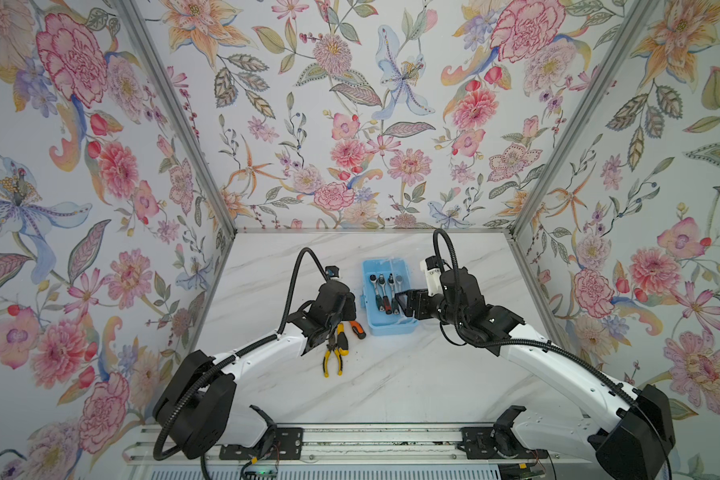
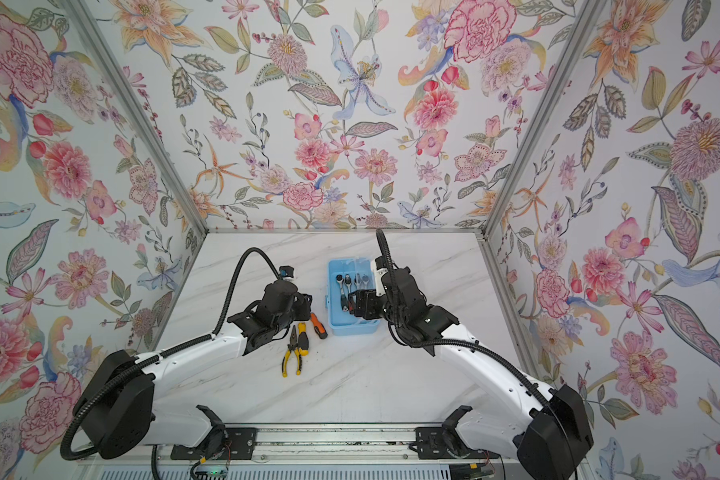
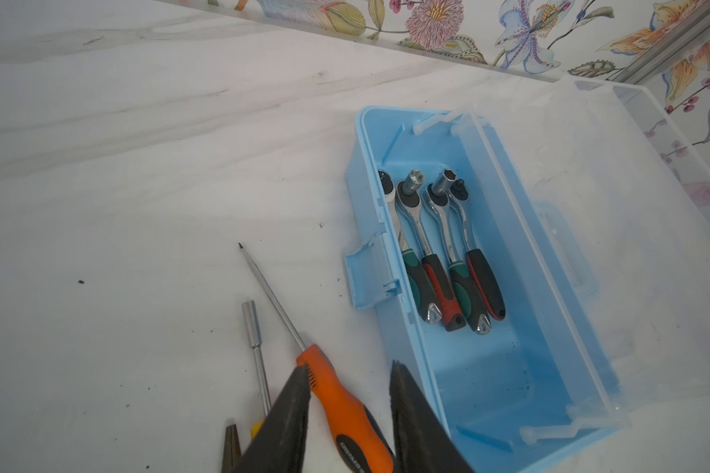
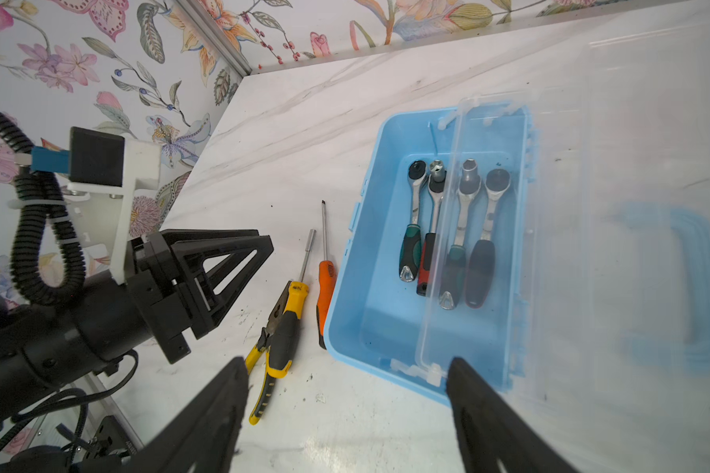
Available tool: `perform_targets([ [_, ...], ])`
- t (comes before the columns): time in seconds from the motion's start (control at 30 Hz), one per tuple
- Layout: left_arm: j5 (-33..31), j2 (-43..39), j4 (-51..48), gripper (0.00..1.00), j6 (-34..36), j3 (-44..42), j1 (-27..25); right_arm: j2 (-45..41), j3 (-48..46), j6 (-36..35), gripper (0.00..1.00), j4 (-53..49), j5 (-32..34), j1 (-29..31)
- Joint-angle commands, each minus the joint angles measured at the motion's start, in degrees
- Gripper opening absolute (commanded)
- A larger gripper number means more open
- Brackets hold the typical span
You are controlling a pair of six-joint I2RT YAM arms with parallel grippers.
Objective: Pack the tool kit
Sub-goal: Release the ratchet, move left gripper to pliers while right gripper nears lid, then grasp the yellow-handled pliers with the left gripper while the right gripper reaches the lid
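The blue tool box [image 1: 367, 299] stands open at mid table with its clear lid [image 4: 591, 245] raised; several ratchet wrenches [image 3: 439, 254] lie side by side inside. Left of the box lie an orange screwdriver [image 3: 345, 413], a yellow-handled screwdriver [image 4: 292, 315] and yellow pliers [image 1: 333, 353]. My left gripper [image 3: 347, 368] is open, well above the orange handle; both fingers are clear of it. My right gripper [image 4: 347, 366] is wide open and empty high above the box's right side.
The box's front latch [image 3: 365, 270] sticks out toward the loose tools. Floral walls [image 1: 267, 166] with metal posts close in the marble table on three sides. The mounting rail [image 1: 350, 440] runs along the near edge.
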Motion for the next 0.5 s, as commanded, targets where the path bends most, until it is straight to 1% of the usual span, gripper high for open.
perform_targets([
  [0.0, -2.4, -3.3, -2.1, 0.36, 0.7, -3.2, 0.5, 2.2, 2.2, -1.4, 0.76, -3.7, 2.6, 2.4],
  [0.13, -3.5, -4.9, -5.9, 0.36, 0.4, -5.5, 0.6, 5.1, 2.3, -0.6, 0.76, -4.0, 3.7, 5.9],
  [0.23, -4.6, -6.4, -10.7, 0.37, 0.3, -6.6, 0.6, 7.3, 2.4, 0.3, 0.76, -3.7, 4.0, 7.6],
  [0.4, -5.5, -10.6, -18.9, 0.38, -0.8, -9.3, 0.4, 9.3, 2.6, 0.8, 0.77, -2.8, 3.8, 8.9],
  [0.47, -4.8, -12.2, -21.5, 0.40, -1.0, -10.4, 0.4, 10.0, 2.6, 0.9, 0.77, -2.5, 3.3, 9.0],
])
